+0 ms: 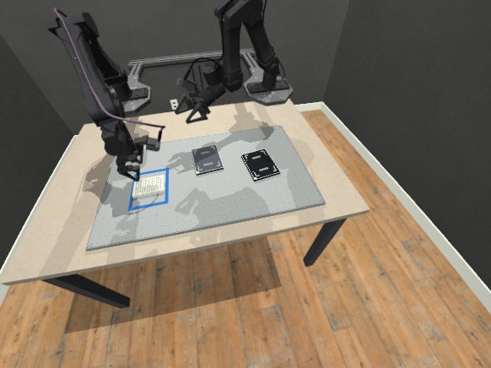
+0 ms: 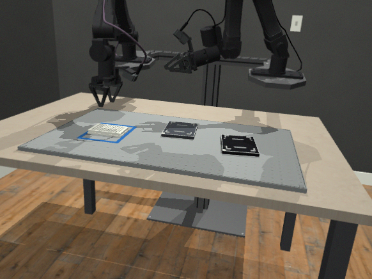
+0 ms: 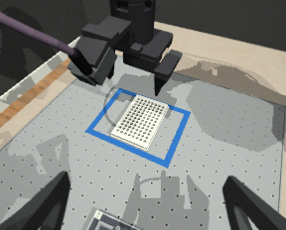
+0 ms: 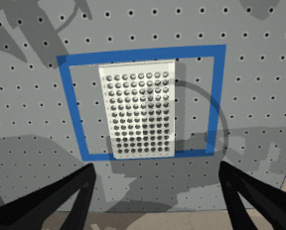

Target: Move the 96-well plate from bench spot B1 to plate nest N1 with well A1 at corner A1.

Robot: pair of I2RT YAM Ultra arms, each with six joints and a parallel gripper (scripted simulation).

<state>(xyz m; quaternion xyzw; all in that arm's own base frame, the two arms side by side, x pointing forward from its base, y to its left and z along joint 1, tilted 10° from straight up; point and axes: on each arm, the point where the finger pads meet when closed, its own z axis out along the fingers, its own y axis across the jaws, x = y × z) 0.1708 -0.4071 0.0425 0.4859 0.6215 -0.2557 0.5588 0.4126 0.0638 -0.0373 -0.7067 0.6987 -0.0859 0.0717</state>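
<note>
The white 96-well plate (image 1: 148, 186) lies flat inside the blue square of spot B1 (image 1: 148, 204). It also shows in the exterior view (image 2: 109, 130), the left wrist view (image 3: 139, 121) and the right wrist view (image 4: 139, 115). It sits toward one side of the square, with one short edge on the blue line. My right gripper (image 1: 128, 173) (image 2: 105, 100) hangs open above the plate's far edge, clear of it and empty. My left gripper (image 1: 196, 114) is open and empty, high over the table's back. Nest N1 (image 1: 261, 165) is a dark plate with white corner marks.
A second dark nest (image 1: 207, 159) sits between B1 and N1 on the grey perforated board (image 1: 211, 194). The arm bases (image 1: 270, 89) stand on a rail behind the table. A corner of that middle nest shows in the left wrist view (image 3: 111, 220).
</note>
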